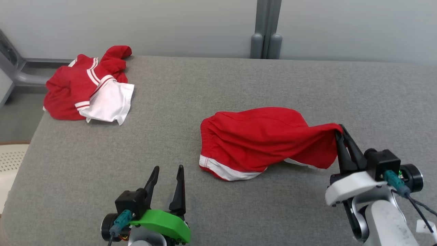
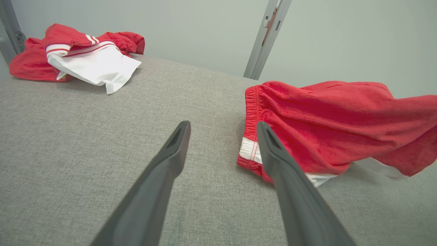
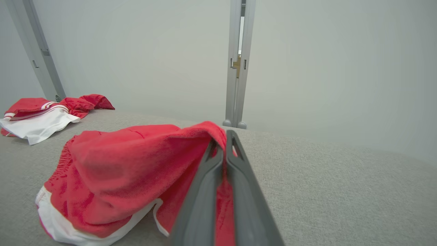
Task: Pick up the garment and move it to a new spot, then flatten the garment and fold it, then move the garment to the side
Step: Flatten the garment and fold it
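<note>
Two garments are on the grey worktop [image 1: 239, 212]. Seen from the head, the red shorts [image 1: 259, 140] lie a little to the 3 o'clock side of the middle. A crumpled red and white shirt [image 1: 89, 87] lies at the far corner, at about 10 o'clock, well apart from the shorts.

The right hand [image 1: 340, 130] comes in from 4 o'clock. Its two dark fingers are pressed together, and between their tips they pinch the 3 o'clock end of the shorts. This end is lifted off the worktop, so the cloth hangs from the fingertips and slopes down toward 9 o'clock. The other end, with the gathered elastic waistband [image 1: 203, 131], rests on the worktop. A white trim [image 1: 225, 172] shows along the low edge of the shorts, at their 7 o'clock corner, and it also lies on the worktop. In the right wrist view the red cloth wraps over the closed fingertips.

The left hand [image 1: 168, 169] is at 7 o'clock, over the near part of the worktop. Its fingers stand wide apart and hold nothing, with the tips pointing toward 12 o'clock. In the head view a strip of bare worktop shows between this hand and the 8 o'clock side of the shorts.

Behind the worktop, at 12 o'clock, a grey post [image 1: 268, 29] stands against the pale wall [image 1: 136, 24].
</note>
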{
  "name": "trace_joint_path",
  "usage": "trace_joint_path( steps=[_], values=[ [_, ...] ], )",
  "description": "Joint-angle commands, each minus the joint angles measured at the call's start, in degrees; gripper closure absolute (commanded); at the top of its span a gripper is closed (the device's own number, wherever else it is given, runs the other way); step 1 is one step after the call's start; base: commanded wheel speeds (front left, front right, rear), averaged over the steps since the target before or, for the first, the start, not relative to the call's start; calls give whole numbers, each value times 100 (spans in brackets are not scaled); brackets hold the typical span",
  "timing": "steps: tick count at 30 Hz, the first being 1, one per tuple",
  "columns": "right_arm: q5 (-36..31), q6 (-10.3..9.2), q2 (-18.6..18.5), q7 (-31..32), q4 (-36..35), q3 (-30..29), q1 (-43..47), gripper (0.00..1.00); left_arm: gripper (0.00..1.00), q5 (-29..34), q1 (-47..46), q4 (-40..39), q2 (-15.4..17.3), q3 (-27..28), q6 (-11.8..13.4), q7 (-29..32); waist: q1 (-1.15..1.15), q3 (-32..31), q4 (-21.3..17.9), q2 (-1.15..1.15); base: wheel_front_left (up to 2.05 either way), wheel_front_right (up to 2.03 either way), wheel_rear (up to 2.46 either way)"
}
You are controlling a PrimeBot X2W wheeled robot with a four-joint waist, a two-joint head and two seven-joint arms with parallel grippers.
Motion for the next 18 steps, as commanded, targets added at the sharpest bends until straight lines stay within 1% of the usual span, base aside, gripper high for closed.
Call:
trace_joint_path(
  steps=[1, 5, 7, 10, 12, 14, 16, 18],
  values=[
    [-30, -8, -10, 85, 137, -113, -218, 100, 0, -44, -99, -63, 14, -9, -1, -2, 0, 160, 195, 0, 0, 0, 0],
    [-388, -8, -13, 266, 682, -409, -800, 100, 0, -78, -204, -177, 14, -108, 3, -2, 0, 370, 420, 0, 0, 0, 0],
    [-393, -9, -17, 262, 971, -547, -1106, 100, 0, -85, -256, -237, 15, -143, 17, -2, 0, 492, 524, 0, 0, 0, 0],
    [-601, -9, -35, 293, 1445, -728, -1569, 100, 0, -103, -340, -325, 14, -182, 43, -1, 0, 678, 645, 0, 0, 0, 0],
    [-662, -9, -96, 237, 1772, -830, -1883, 100, 0, -109, -390, -389, 14, -200, 59, -1, 0, 796, 708, 0, 0, 0, 0],
    [-855, -10, -231, 212, 2109, -822, -2156, 100, 0, -107, -453, -428, 14, -222, 60, -1, 0, 918, 775, 0, 0, 0, 0],
    [-833, -9, -275, 175, 2482, -898, -2438, 100, 0, -107, -515, -458, 14, -235, 66, -1, 0, 1019, 823, 0, 0, 0, 0],
    [-938, -9, -402, 131, 2834, -960, -2697, 100, 0, -113, -552, -472, 14, -240, 71, -1, 0, 1093, 853, 0, 0, 0, 0]
  ],
)
